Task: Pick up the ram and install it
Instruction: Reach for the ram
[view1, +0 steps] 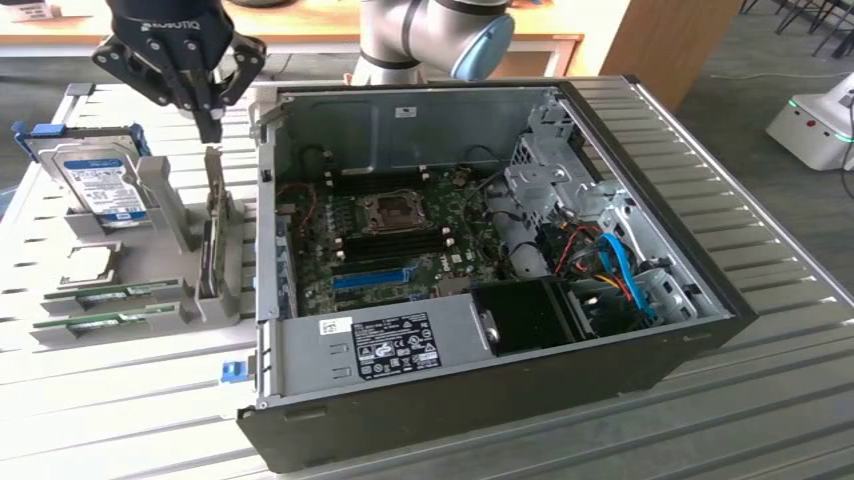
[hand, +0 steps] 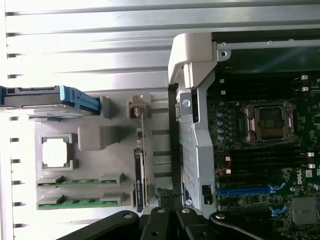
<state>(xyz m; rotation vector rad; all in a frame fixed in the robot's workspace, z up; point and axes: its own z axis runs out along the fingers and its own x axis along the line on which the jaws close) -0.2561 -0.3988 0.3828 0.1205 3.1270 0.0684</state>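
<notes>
Exterior view: the gripper (view1: 210, 132) hangs at approx. 11 o'clock of the open pc case (view1: 534, 390), just above the upright card (view1: 214, 235) in the grey tray (view1: 167, 205); its fingers look pressed together, with nothing between them. The ram (view1: 114, 293) stands on its long edge in the tray at 8 o'clock of the case, a twin stick (view1: 107, 321) just beside it; both are untouched, well apart from the gripper.

Wrist view: the gripper (hand: 169, 200) is between the upright card (hand: 139, 165) and the case wall; the ram (hand: 80, 181) and the twin stick (hand: 80, 202) sit beyond the card, away from the case.

My judgement: a good pick needs the jaws apart first, centred at mid-length; pinch the top long edge, not the chips; lift straight, w/o knocking the card.
</notes>
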